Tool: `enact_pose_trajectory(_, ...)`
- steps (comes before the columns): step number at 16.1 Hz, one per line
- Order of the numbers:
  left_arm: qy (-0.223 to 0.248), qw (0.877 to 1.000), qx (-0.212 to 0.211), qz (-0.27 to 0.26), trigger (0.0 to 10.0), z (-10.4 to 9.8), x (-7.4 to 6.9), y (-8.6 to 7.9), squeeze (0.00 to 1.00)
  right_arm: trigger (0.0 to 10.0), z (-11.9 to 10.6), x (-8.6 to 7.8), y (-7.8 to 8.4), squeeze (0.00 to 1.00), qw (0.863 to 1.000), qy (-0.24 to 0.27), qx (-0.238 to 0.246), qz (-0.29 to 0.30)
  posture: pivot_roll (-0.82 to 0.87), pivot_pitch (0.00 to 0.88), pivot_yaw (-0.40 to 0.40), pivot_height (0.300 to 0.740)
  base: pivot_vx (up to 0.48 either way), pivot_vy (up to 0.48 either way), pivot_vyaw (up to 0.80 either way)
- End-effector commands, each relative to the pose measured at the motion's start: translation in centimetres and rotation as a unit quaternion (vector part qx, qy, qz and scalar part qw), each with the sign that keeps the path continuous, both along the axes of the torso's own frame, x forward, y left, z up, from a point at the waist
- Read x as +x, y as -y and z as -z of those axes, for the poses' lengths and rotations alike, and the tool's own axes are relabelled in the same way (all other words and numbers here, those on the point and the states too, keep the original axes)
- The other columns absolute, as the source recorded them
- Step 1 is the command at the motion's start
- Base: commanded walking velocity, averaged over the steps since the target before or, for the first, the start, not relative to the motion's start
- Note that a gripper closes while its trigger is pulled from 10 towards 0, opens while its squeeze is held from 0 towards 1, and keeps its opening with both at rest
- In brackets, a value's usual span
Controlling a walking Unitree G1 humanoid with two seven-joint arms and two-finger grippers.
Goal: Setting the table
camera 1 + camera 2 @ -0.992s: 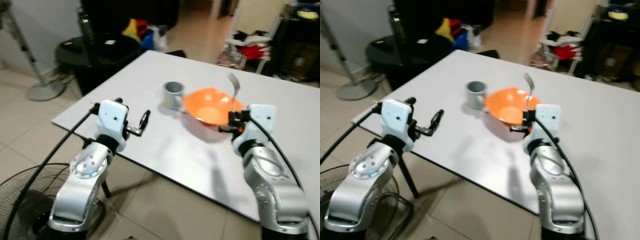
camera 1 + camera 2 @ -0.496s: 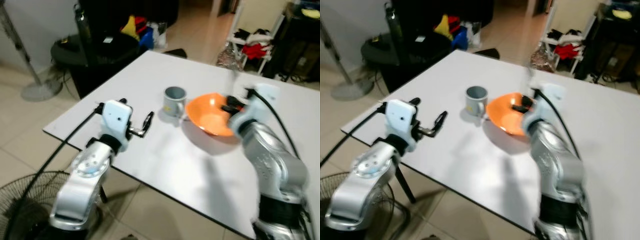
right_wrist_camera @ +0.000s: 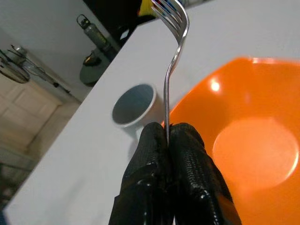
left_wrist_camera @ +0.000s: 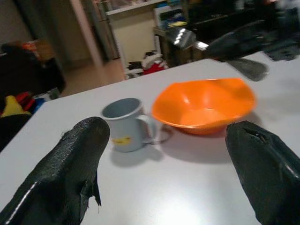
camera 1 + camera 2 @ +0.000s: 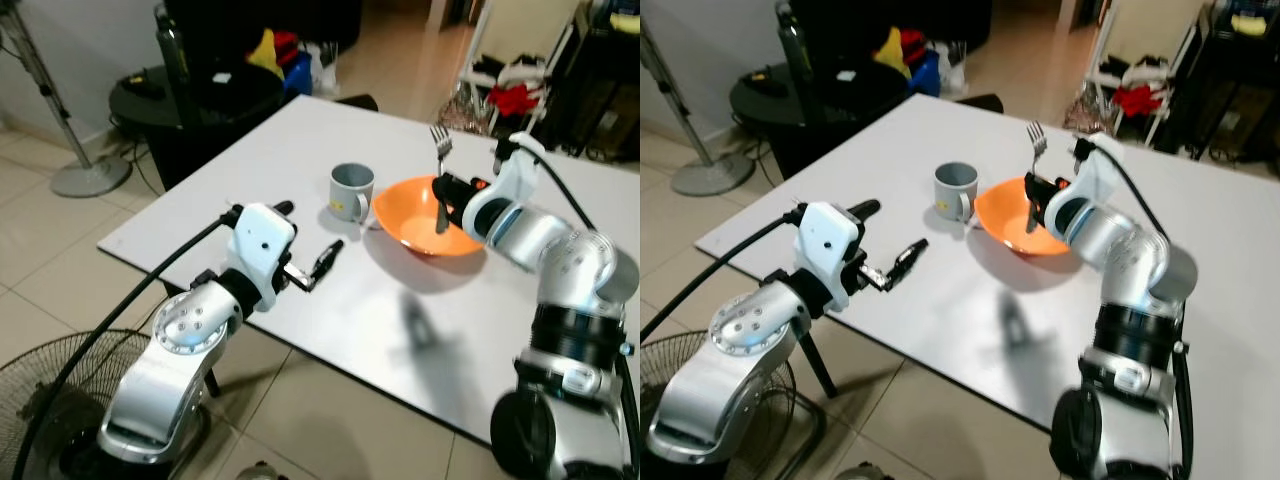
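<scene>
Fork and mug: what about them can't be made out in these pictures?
- Fork: handle's lower end hidden in the right wrist view by the right end effector shut on it.
- Mug: yellow mark too small and blurred to read in the left wrist view; handle hidden in the right wrist view.

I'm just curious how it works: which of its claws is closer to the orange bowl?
Right. The right gripper hangs over the orange bowl, holding a fork upright. The left gripper hovers over the table, short of the bowl.
</scene>
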State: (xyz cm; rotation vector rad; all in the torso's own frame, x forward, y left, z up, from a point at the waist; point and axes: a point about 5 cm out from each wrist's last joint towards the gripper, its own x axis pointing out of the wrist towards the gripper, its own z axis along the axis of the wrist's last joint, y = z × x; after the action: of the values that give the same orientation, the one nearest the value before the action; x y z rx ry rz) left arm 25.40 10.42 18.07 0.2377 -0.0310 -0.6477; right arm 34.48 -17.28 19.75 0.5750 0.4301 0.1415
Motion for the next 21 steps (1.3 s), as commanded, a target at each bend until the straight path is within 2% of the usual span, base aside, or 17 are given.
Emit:
enact_pose_trajectory(1, -0.004, 1.000, 0.005, 0.027, 10.0, -0.2, -0.3, 0.5, 0.00, 10.0, 0.4, 0.1, 0.3, 0.00, 0.999, -0.024, 0.024, 0.004, 0.12, 0.000, 0.014, 0.740, 0.000, 0.000, 0.00)
enact_pose_trajectory(3, -0.028, 0.996, 0.018, 0.077, 10.0, 0.0, -1.0, 1.1, 0.00, 10.0, 0.8, 0.5, 0.7, 0.00, 0.994, -0.062, 0.093, 0.009, 0.12, 0.000, 0.020, 0.740, 0.000, 0.000, 0.00)
enact_pose_trajectory(4, -0.034, 0.996, 0.020, 0.085, 10.0, 0.0, -1.1, 1.3, 0.00, 10.0, 0.8, 0.7, 0.9, 0.00, 0.991, -0.071, 0.113, 0.012, 0.12, 0.000, 0.020, 0.740, 0.000, 0.000, 0.00)
enact_pose_trajectory(8, -0.048, 0.993, 0.027, 0.103, 10.0, 0.2, -1.4, 1.5, 0.00, 10.0, 1.1, 1.5, 1.3, 0.00, 0.980, -0.115, 0.162, 0.020, 0.11, 0.000, 0.026, 0.740, 0.000, 0.000, 0.00)
enact_pose_trajectory(12, -0.060, 0.992, 0.030, 0.111, 10.0, 0.3, -1.6, 1.5, 0.00, 10.0, 2.1, 1.9, 1.4, 0.00, 0.962, -0.166, 0.216, 0.023, 0.12, 0.000, 0.017, 0.740, 0.000, 0.000, 0.00)
enact_pose_trajectory(14, -0.060, 0.992, 0.031, 0.109, 10.0, 0.3, -1.6, 1.5, 0.00, 10.0, 2.5, 2.1, 1.5, 0.00, 0.958, -0.178, 0.224, 0.030, 0.12, 0.000, 0.013, 0.740, 0.000, 0.000, 0.00)
enact_pose_trajectory(15, -0.060, 0.992, 0.031, 0.108, 10.0, 0.2, -1.7, 1.5, 0.00, 10.0, 2.6, 2.2, 1.6, 0.64, 0.957, -0.184, 0.223, 0.036, 0.13, 0.000, 0.010, 0.740, 0.000, 0.000, 0.00)
enact_pose_trajectory(17, -0.061, 0.992, 0.032, 0.106, 10.0, 0.2, -1.7, 1.4, 0.00, 10.0, 2.6, 2.4, 1.6, 0.88, 0.955, -0.187, 0.227, 0.039, 0.13, 0.000, 0.010, 0.740, 0.000, 0.000, 0.00)
enact_pose_trajectory(21, -0.060, 0.992, 0.031, 0.104, 10.0, 0.2, -1.7, 1.5, 0.00, 10.0, 2.5, 2.7, 1.8, 0.94, 0.954, -0.188, 0.228, 0.047, 0.12, 0.000, 0.011, 0.740, 0.000, 0.000, 0.00)
